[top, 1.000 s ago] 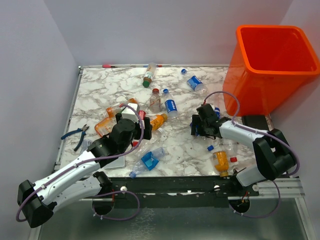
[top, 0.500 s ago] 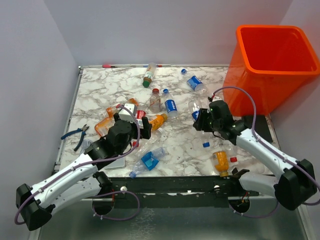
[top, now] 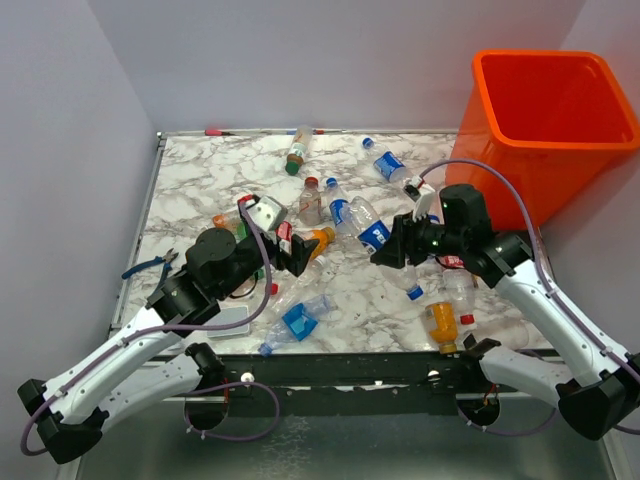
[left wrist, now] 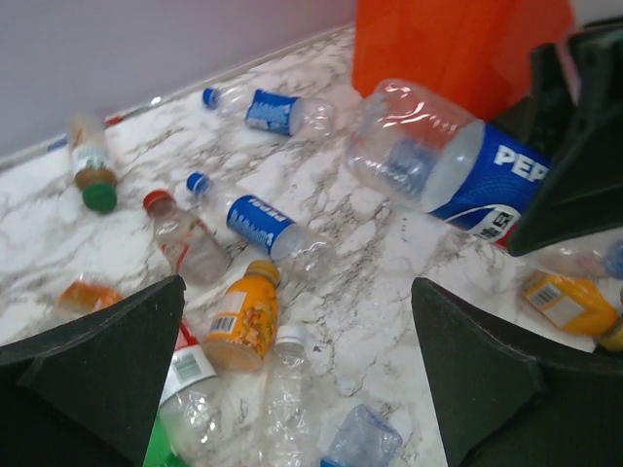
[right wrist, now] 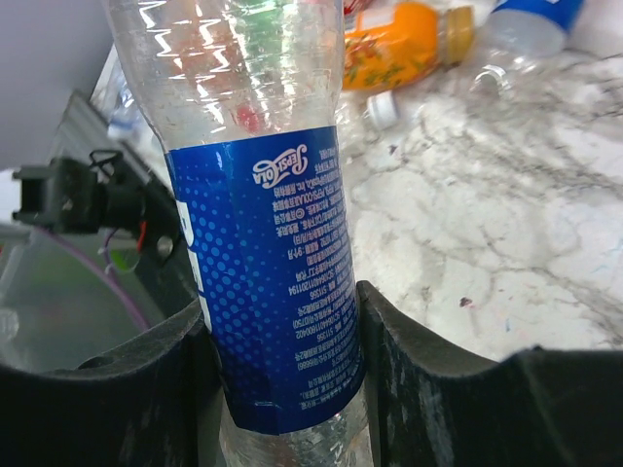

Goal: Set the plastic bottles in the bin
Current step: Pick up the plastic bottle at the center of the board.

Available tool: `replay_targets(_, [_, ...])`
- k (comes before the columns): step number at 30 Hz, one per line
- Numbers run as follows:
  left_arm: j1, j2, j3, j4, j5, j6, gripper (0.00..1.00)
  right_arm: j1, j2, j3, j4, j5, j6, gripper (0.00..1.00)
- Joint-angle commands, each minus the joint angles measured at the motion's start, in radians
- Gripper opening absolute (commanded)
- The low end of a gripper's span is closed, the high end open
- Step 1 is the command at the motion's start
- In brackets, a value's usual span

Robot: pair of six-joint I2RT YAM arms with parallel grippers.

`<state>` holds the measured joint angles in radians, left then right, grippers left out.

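Note:
My right gripper [top: 393, 247] is shut on a clear bottle with a blue Pepsi label [top: 368, 227] and holds it above the middle of the table. In the right wrist view both pads press the label [right wrist: 268, 243] of the bottle in the gripper [right wrist: 282, 360]. The orange bin [top: 545, 120] stands at the back right, right of this gripper. My left gripper [top: 291, 250] is open and empty, above an orange juice bottle [left wrist: 238, 316] and a crushed clear bottle [left wrist: 282, 389]. In the left wrist view the held Pepsi bottle [left wrist: 438, 161] hangs before the bin [left wrist: 458, 39].
Several bottles lie scattered: two at the back edge [top: 297, 155] [top: 390, 165], a crushed blue one [top: 298, 320] and an orange one [top: 440, 322] near the front. Blue-handled pliers [top: 150, 268] lie at the left edge. A grey-white pad [top: 228, 322] lies under my left arm.
My right gripper has lifted the Pepsi bottle off the table and swung it up and left. My left arm has risen, gripper still open.

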<state>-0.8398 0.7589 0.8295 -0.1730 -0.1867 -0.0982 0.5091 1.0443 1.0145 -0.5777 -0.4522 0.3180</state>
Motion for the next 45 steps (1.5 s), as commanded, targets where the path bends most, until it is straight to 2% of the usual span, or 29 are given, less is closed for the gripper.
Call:
replay_targets(1, [-0.001, -0.031, 0.038, -0.038, 0.385, 0.287, 0.99, 0.002, -0.043, 0.027, -0.097, -0.176, -0.046, 0.39])
replay_targets(3, [-0.001, -0.044, 0.034, -0.046, 0.393, 0.355, 0.99, 0.002, -0.066, 0.019, -0.088, -0.203, -0.032, 0.39])
replay_targets(8, [-0.003, -0.015, 0.066, -0.080, 0.275, 0.560, 0.99, 0.001, -0.096, -0.013, -0.071, -0.244, -0.015, 0.39])
replay_targets(13, [-0.019, 0.024, 0.092, -0.096, 0.253, 0.763, 0.99, 0.001, -0.081, -0.044, -0.063, -0.272, -0.009, 0.38])
replay_targets(26, [-0.264, 0.201, 0.118, -0.132, 0.018, 1.294, 0.99, 0.004, 0.042, 0.036, -0.079, -0.267, -0.033, 0.35])
replay_targets(39, [-0.282, 0.355, 0.212, -0.117, 0.005, 1.484, 0.99, 0.035, 0.080, 0.072, -0.088, -0.279, -0.052, 0.34])
replay_targets(45, [-0.303, 0.409, 0.225, -0.097, -0.007, 1.502, 0.96, 0.047, 0.071, 0.060, -0.075, -0.286, -0.047, 0.34])
